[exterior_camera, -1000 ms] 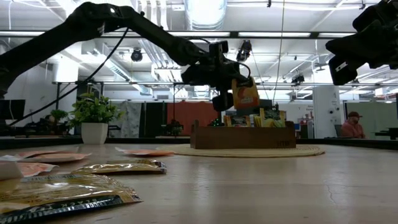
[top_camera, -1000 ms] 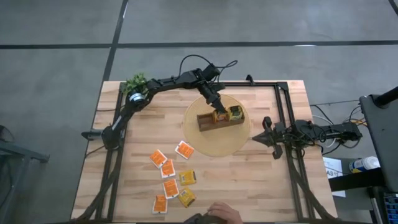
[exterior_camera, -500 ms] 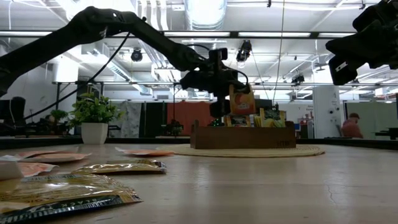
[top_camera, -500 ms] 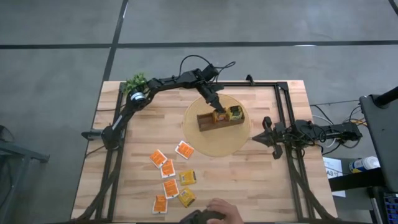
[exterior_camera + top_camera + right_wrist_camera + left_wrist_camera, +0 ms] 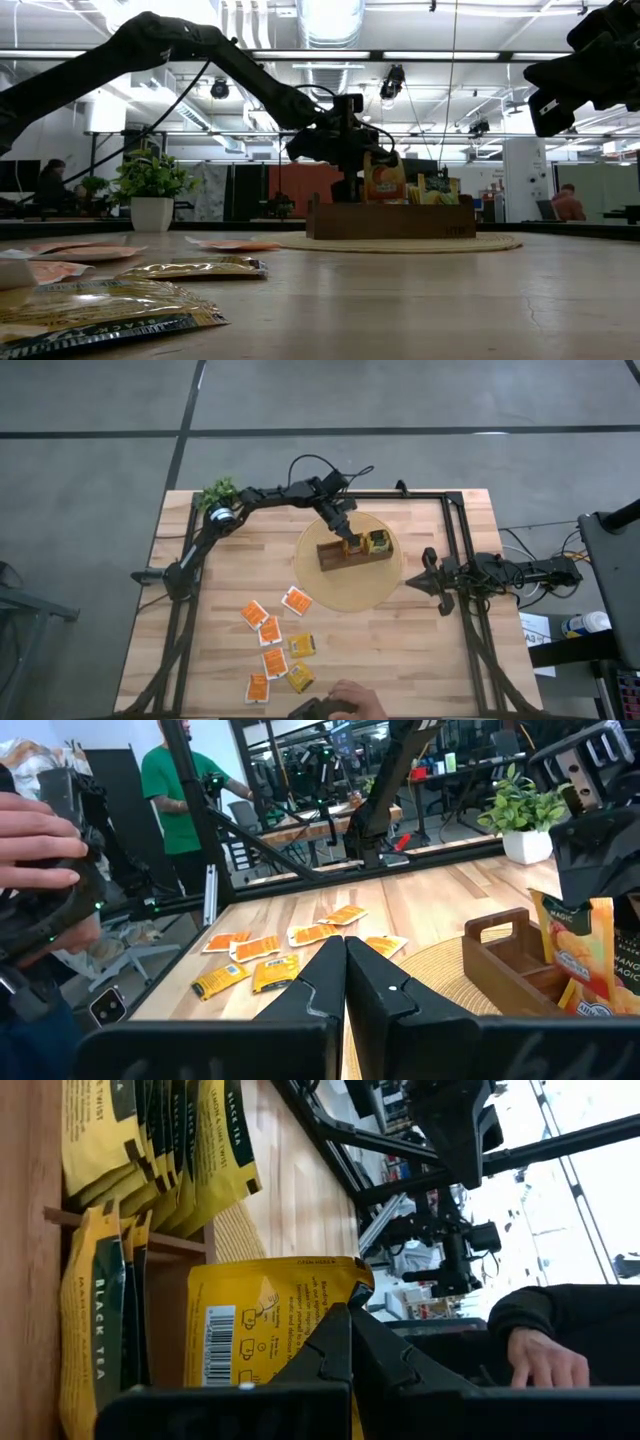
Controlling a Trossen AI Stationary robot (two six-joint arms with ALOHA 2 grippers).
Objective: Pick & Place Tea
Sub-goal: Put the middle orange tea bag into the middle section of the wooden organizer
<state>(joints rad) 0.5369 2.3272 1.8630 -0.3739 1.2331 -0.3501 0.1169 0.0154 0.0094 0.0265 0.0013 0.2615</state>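
My left gripper point(image 5: 350, 541) is shut on an orange-and-yellow tea sachet point(image 5: 385, 182) over the brown wooden box point(image 5: 352, 553), which stands on a round woven mat point(image 5: 350, 592). The box holds several upright yellow and green sachets point(image 5: 170, 1140). More orange and yellow sachets point(image 5: 275, 645) lie flat on the table's near left part. My right gripper point(image 5: 425, 582) waits shut at the table's right side, just off the mat's edge, holding nothing. My left gripper pinches the sachet between its two fingers point(image 5: 335, 1342) at one edge point(image 5: 300, 1330), away from the barcode. The fingers come from the table's far left, slanting a little down. The sachet stands upright, its lower part point(image 5: 386, 197) down behind the box's wall.
A small potted plant point(image 5: 220, 493) stands at the far left corner. A person's hand point(image 5: 355, 700) with a dark device shows at the table's near edge. Dark frame rails point(image 5: 465, 560) run along the table's sides.
My left gripper has gone down toward the box with the sachet and has rolled a little. The sachet hung clear above the box before; now its lower part sits inside the box.
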